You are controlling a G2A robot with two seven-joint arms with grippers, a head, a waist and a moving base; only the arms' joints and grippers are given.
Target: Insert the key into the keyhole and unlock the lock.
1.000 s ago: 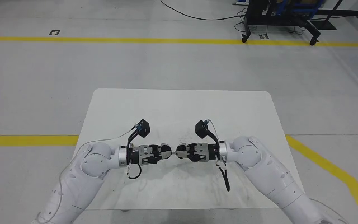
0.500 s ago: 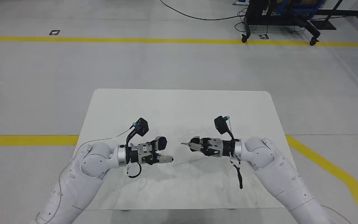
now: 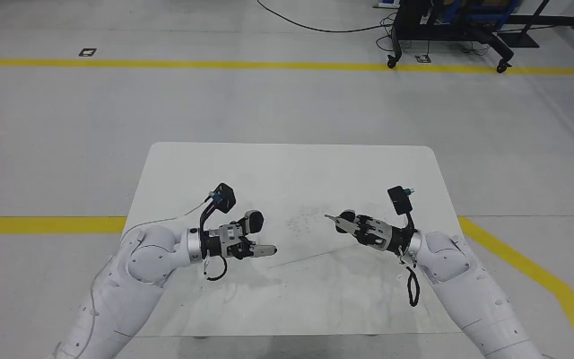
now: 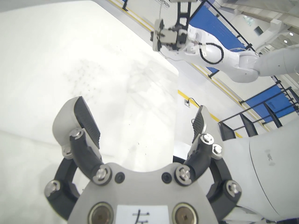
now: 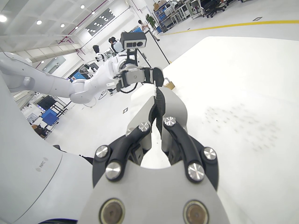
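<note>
My right gripper is shut on a thin metal key that sticks out past its fingertips. It hangs over the right half of the table, seen from above as my right gripper with the key pointing left. A small brass lock shows close beside the left gripper in my right wrist view. My left gripper is open with nothing between its pads. In the top view the left gripper is over the left half of the table.
The white table has faint scuff marks in its middle. Its near right corner drops off to the floor. A yellow floor line runs behind the table, and a black wheeled stand is far back.
The two grippers met at the table's middle a second ago and have drawn apart. My right arm moved right with the key. My left gripper has opened and shifted slightly left.
</note>
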